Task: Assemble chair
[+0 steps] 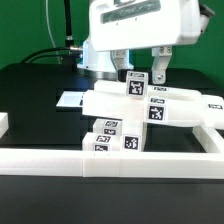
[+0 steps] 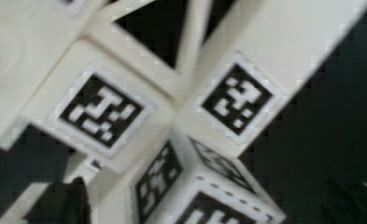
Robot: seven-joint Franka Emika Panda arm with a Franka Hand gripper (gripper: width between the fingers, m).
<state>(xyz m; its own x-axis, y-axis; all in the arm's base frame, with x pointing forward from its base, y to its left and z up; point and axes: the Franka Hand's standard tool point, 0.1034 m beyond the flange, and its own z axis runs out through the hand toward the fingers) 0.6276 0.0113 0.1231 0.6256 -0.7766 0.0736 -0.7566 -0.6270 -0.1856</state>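
Observation:
The chair [image 1: 165, 108] is a cluster of white tagged pieces on the black table: long bars lie across the top and small tagged blocks [image 1: 110, 135] sit below them. My gripper [image 1: 141, 72] hangs just above the bars, open. Its fingers [image 1: 160, 68] stand either side of a small tagged piece [image 1: 135, 86] and do not visibly press on it. The wrist view is filled by the chair's tagged faces [image 2: 233, 95] from very close. There the gripper [image 2: 205, 195] straddles a tagged block, and a dark finger [image 2: 68, 190] shows beside the block.
A low white border wall [image 1: 110, 160] runs along the front, with a short piece [image 1: 4, 122] at the exterior view's left. A thin flat white board [image 1: 68, 100] lies on the table behind the chair pieces. Black cables [image 1: 68, 30] hang at the back.

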